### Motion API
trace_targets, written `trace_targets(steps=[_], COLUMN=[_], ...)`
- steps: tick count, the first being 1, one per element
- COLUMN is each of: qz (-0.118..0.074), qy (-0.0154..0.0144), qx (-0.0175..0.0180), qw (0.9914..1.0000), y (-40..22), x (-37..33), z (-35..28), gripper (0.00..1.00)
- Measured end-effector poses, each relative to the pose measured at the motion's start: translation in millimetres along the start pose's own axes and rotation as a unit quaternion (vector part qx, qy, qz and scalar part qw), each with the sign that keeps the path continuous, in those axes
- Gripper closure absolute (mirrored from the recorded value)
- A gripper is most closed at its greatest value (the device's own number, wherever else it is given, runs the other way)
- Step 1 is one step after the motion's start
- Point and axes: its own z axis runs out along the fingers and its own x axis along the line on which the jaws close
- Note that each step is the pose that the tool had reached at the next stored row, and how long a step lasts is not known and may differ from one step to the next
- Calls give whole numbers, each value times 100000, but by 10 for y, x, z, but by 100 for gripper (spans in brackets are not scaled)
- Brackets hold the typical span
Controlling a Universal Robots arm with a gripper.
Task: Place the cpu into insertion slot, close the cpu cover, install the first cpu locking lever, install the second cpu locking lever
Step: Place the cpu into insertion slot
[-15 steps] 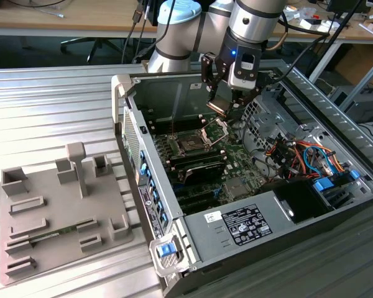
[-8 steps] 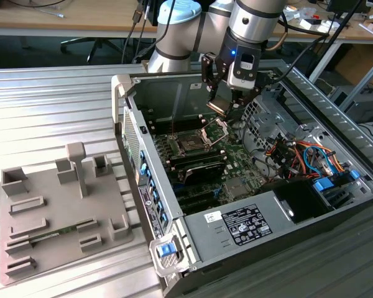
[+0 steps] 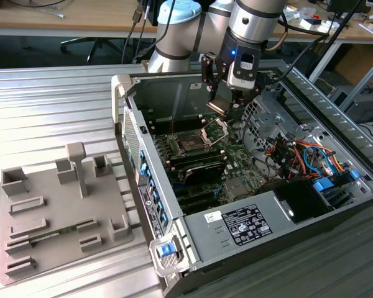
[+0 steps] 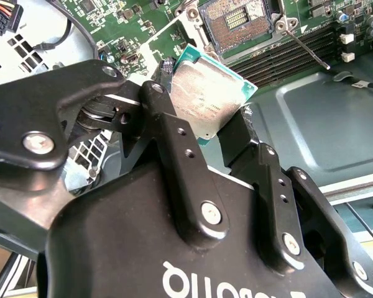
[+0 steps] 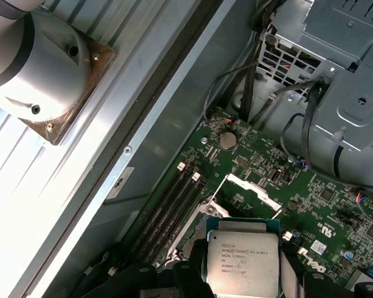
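Gripper (image 4: 200,117) clamped on the cpu (image 4: 211,93) by opposite edges (likely light, stiff, fragile underneath), hovering near the open insertion slot (image 4: 236,18).

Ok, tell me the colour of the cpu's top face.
Silvery grey metal, rimmed by a green board edge. The cpu shows best in the first wrist view.

Raised cpu cover (image 5: 252,189) nr insertion slot (image 4: 236,22)
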Motion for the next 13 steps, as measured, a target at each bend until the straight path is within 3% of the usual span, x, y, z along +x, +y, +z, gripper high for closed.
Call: trace_targets(steps=[5,13], qz=[1205,1542], qy=[-105,-136], qx=[-22,-31], qw=[99993,99988], y=[0,0], x=[0,0], z=[0,0], gripper=[45,45])
